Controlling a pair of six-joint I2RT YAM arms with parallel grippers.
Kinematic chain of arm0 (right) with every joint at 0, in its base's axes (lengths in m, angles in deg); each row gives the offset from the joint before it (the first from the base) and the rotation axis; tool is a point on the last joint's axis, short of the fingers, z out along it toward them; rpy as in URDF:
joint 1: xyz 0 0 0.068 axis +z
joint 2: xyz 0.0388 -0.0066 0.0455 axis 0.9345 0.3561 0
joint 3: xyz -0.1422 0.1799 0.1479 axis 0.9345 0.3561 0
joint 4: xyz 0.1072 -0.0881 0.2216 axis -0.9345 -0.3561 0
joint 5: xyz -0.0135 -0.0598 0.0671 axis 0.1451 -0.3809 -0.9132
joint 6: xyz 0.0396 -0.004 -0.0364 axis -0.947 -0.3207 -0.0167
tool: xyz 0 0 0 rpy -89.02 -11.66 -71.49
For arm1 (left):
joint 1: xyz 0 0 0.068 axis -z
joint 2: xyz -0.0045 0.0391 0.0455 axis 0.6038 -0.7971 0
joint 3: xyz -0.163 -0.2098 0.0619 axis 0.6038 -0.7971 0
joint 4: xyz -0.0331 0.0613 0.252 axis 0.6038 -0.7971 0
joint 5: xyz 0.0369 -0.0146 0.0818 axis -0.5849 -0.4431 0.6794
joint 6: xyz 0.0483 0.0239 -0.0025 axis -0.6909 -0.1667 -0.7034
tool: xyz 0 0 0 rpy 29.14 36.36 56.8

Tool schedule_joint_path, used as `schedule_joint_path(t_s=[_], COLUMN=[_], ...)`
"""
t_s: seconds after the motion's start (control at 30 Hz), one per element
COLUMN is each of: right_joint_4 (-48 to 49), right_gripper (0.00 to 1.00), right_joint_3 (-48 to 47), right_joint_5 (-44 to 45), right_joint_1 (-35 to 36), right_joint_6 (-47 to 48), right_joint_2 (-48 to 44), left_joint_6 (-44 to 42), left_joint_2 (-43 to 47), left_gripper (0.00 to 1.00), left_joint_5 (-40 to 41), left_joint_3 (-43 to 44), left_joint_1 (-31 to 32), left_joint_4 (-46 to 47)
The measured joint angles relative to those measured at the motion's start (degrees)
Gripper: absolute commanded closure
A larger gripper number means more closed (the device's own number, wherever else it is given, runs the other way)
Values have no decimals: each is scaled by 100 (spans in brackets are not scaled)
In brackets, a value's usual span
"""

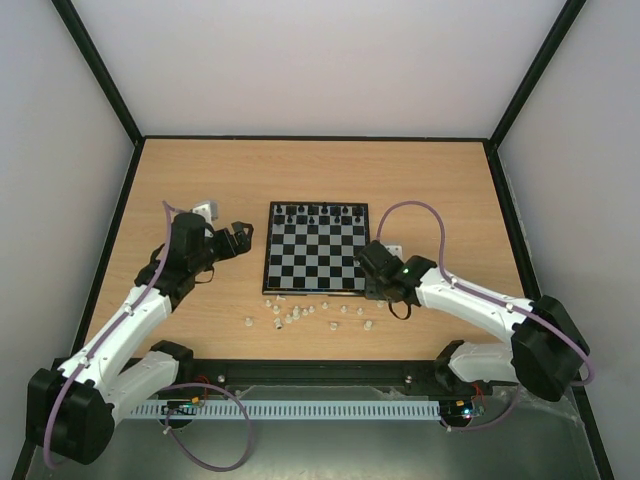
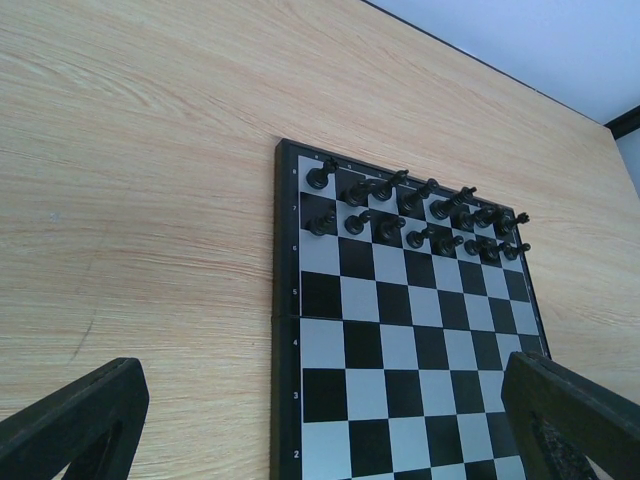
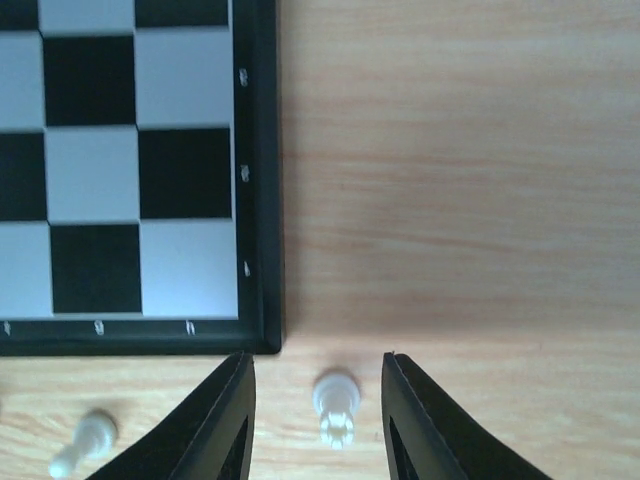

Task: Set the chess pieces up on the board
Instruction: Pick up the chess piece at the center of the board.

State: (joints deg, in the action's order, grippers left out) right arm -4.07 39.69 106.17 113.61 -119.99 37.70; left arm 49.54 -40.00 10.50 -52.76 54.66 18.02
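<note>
A wooden table (image 1: 450, 190) fills the middle of the overhead view. The left arm (image 1: 130, 320) and the right arm (image 1: 480, 305), both white and black, reach up from the bottom corners. The checkered board (image 1: 315, 250) lies at the centre, with black pieces (image 1: 320, 211) lined along its top two rows. The left gripper (image 1: 240, 235) hovers just left of the board's upper edge, spread wide and grasping nothing. The right gripper (image 3: 316, 358) sits at the board's lower right corner, its fingers either side of one white piece (image 3: 336, 405), gaps showing on both sides. The other chess pieces (image 1: 300, 312) lie scattered on the table just below the board's bottom edge
</note>
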Motion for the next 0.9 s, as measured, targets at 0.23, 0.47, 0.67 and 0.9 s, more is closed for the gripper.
schedule_joint_path(t_s=[0.23,0.47,0.67,0.9], right_joint_4=[-203,-234,-153,83], right_gripper=[71,72,73,73], right_joint_3=[258,363,522,625], right_joint_5=[173,262,184,37], right_joint_1=[413,433,433,433], right_joint_6=[-520,-717,-741,-737], right_joint_2=[-42,-48,-48,-79], left_joint_6=[-35,-37,-35,-35], left_joint_2=[-7,-4,-7,-4], left_gripper=[1,0,1,1], left_joint_5=[-28,-42,-39,-37], left_joint_3=[-11,-13,-13,-37], left_joint_1=[57,59,59,81], left_joint_4=[0,0,0,0])
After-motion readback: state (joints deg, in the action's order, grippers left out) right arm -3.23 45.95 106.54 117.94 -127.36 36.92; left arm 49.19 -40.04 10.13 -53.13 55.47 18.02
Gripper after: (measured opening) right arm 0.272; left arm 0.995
